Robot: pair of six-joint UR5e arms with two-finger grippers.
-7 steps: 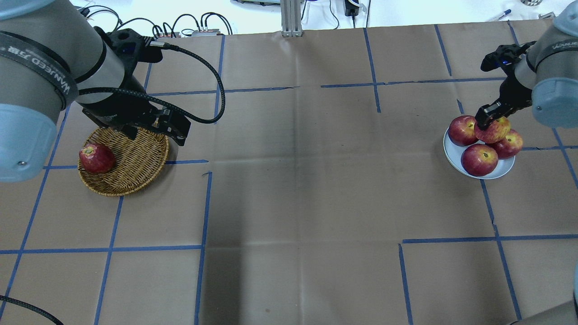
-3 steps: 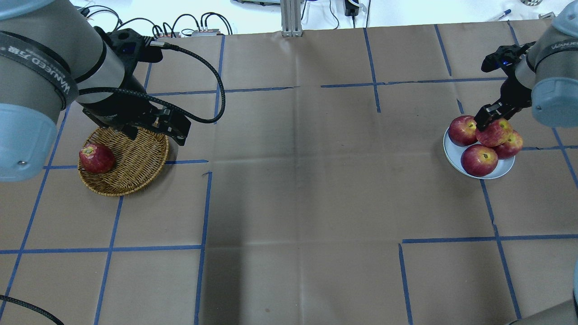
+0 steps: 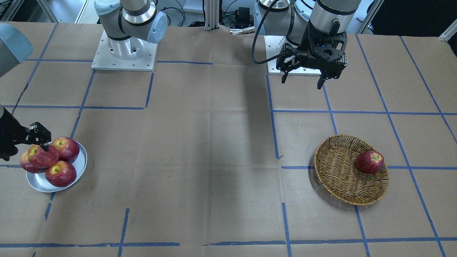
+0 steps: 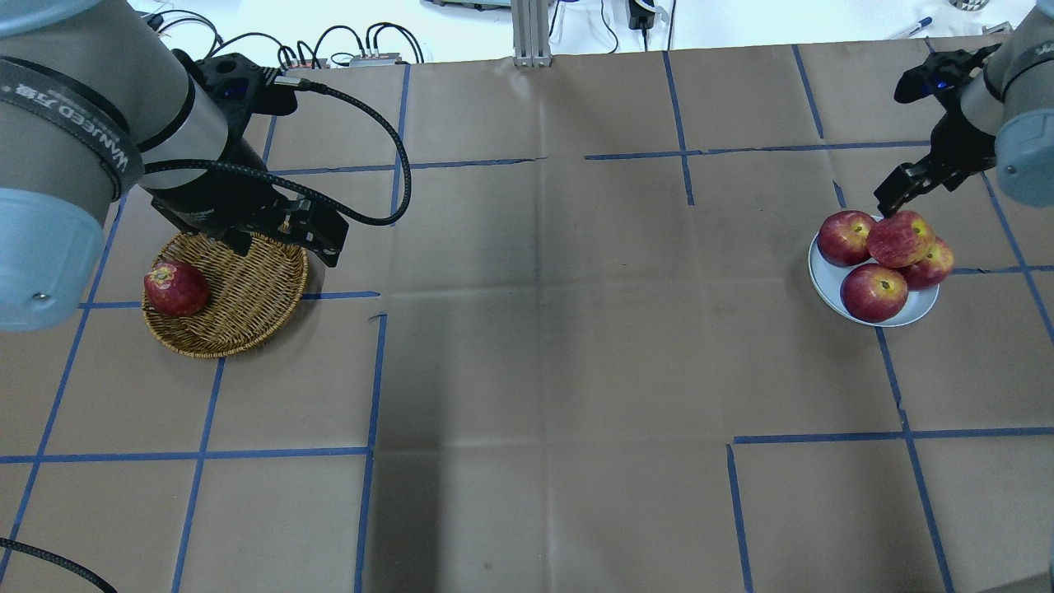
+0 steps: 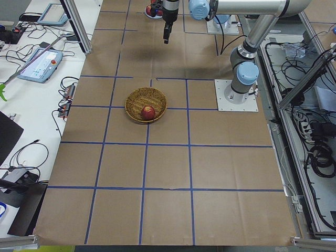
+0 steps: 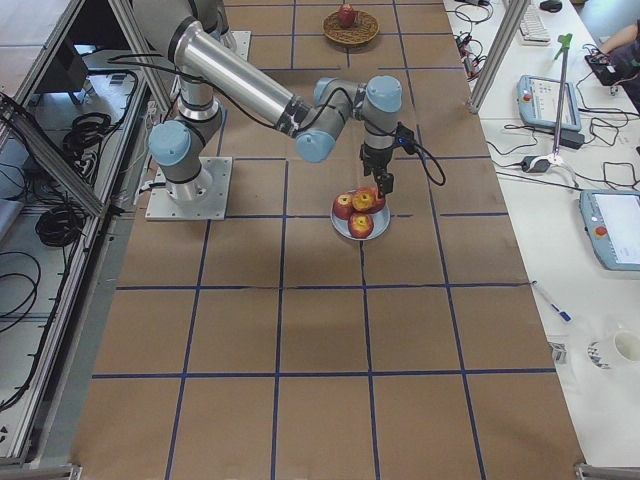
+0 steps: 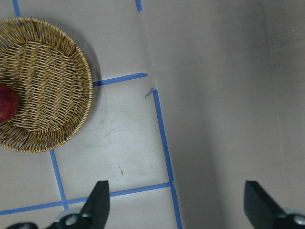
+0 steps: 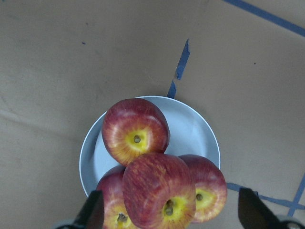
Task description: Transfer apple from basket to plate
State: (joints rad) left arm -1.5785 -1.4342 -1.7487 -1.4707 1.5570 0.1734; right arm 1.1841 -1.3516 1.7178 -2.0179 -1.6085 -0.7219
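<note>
Change: right gripper (image 4: 893, 193) has let go of the apple (image 4: 900, 238) and pulled up and back off the plate (image 4: 823, 284). It now hangs just beyond the plate's far rim, touching nothing. The wrist view shows the jaws spread wide and empty.

The apple sits over the plate, perched on the three darker apples (image 4: 873, 292) already lying there. So this transfer looks done, if the stack holds.

Orientation: the apple lies tipped. Its stem-to-base axis leans well off vertical, and the yellow stem hollow faces up and toward the plate's outer side, away from the table middle.

Basket (image 4: 247, 317) is well apart from the plate, with one dark apple (image 4: 175, 288) left inside. Left gripper (image 3: 303, 80) hovers near it, jaws apart, holding nothing.
</note>
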